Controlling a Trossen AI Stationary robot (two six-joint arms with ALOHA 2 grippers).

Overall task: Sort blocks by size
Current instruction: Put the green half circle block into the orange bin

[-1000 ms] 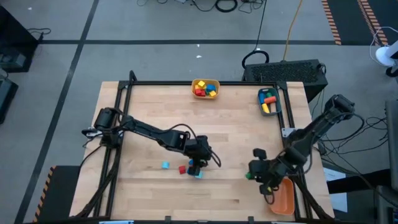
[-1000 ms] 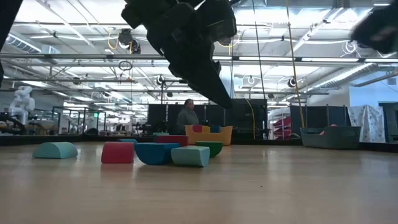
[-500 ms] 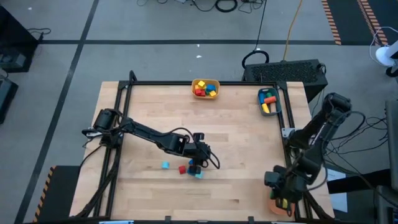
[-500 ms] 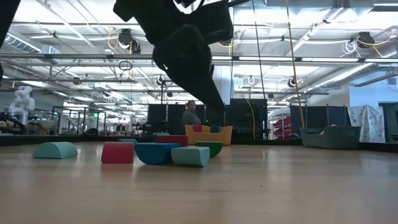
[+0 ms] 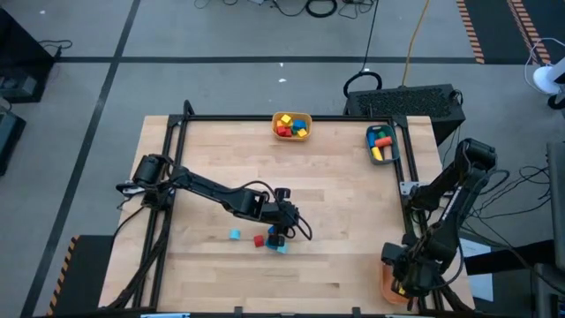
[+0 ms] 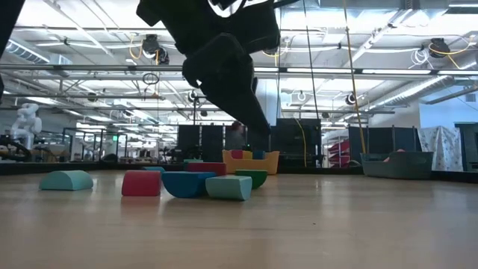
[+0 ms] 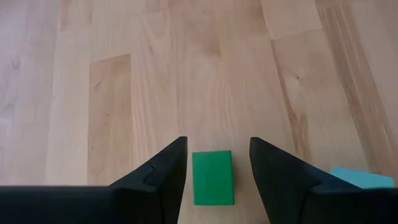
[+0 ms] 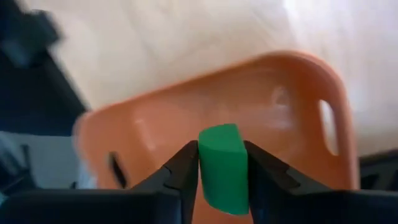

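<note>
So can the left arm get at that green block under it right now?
Probably yes. The left gripper is open with the green block between its fingers, gaps on both sides, bare wood ahead, nothing blocking.

Wooden table point(image 5: 335, 203) with a black frame, seen from above. Yellow bin point(image 5: 292, 125) at the middle of the far edge; grey bin point(image 5: 382, 143) near the far right corner; orange bin point(image 8: 186, 124) at the near right corner. Black case point(image 5: 415, 102) and cables point(image 5: 322, 9) on the floor beyond
</note>
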